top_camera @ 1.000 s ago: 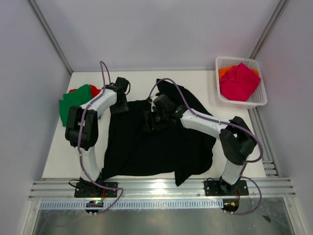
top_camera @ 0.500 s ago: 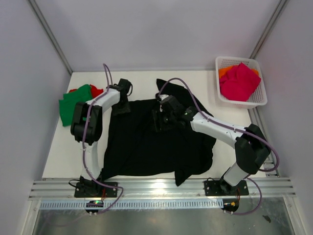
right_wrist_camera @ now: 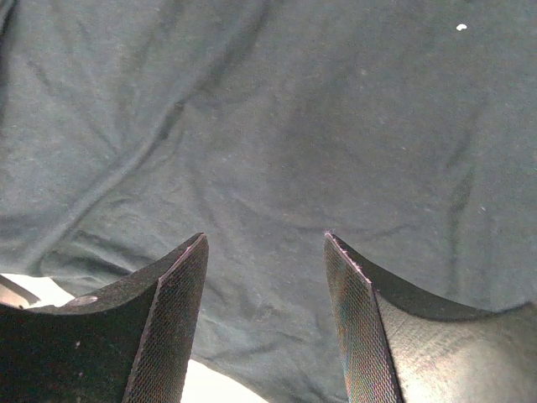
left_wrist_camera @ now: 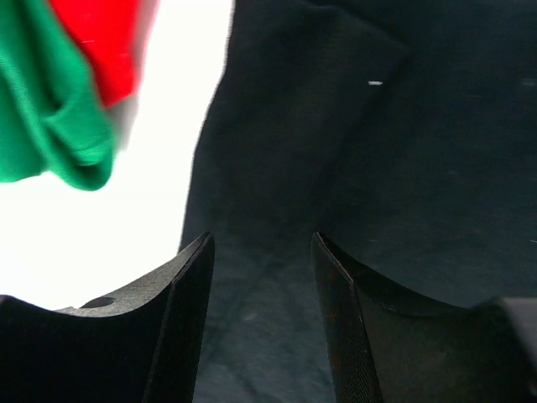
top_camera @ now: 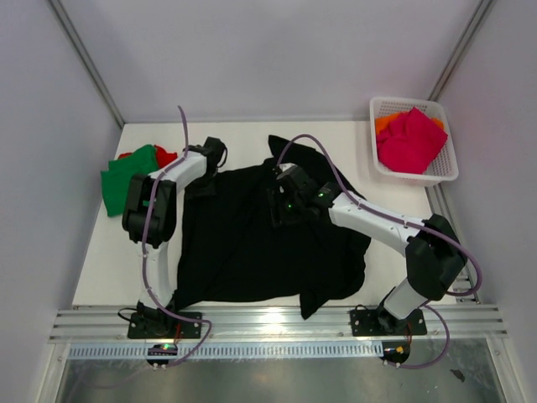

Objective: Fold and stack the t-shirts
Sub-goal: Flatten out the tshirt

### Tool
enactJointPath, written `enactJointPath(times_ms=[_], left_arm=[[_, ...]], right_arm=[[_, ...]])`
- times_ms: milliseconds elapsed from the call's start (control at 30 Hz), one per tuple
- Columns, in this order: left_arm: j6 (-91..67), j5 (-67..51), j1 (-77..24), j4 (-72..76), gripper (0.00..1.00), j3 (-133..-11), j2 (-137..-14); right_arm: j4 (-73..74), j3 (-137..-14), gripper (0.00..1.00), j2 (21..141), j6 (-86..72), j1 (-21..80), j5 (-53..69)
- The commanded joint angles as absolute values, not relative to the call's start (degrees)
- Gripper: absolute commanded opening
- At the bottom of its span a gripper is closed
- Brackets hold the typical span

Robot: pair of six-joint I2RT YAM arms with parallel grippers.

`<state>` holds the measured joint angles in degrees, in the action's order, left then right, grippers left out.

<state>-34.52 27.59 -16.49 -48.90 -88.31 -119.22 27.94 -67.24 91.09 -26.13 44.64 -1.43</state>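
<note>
As we set this moment against a second ago, our right arm (top_camera: pixel 377 220) has drawn back toward its own side over the black t-shirt (top_camera: pixel 268 252). Its elbow has swung toward the right edge of the table (top_camera: pixel 101 277), and the right gripper (right_wrist_camera: pixel 266 237) now sits a little farther right, over the shirt's upper middle. Our left gripper (left_wrist_camera: pixel 262 239) has barely shifted and hovers at the shirt's upper left corner. The green t-shirt (left_wrist_camera: pixel 50 126) and red t-shirt (left_wrist_camera: pixel 105 42) lie just beyond it.

The black cloth's far edge looks a touch smoother and wider than it did. Both pairs of jaws stand parted with nothing between them, and only black fabric lies beneath. The shirt is spread but rumpled across the middle of the table, with a flap trailing toward the near edge. The magenta-pink t-shirt (top_camera: pixel 411 141) and orange t-shirt (top_camera: pixel 386 123) wait in the white basket (top_camera: pixel 450 172) at the far right.

We judge that we are flattening and lining up, with no fold made on this shirt yet.
</note>
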Motion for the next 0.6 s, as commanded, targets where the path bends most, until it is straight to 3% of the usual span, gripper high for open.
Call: enactJointPath(times_ms=[0,400,567], left_arm=[[-35.51,33.83,-16.26,-51.85,0.52,-89.56,-119.44],[-35.77,32.27,-16.00,-52.38,0.53,-90.09,-119.18],[-36.56,30.59,-16.00,-52.03,0.52,-89.65,-119.44]], right_arm=[[28.74,-68.82,0.62,88.16,-26.46,44.03,-3.78],[30.23,-69.17,0.62,89.03,-26.28,42.89,-4.48],[30.76,-69.52,0.62,97.53,-27.07,40.09,-8.87]])
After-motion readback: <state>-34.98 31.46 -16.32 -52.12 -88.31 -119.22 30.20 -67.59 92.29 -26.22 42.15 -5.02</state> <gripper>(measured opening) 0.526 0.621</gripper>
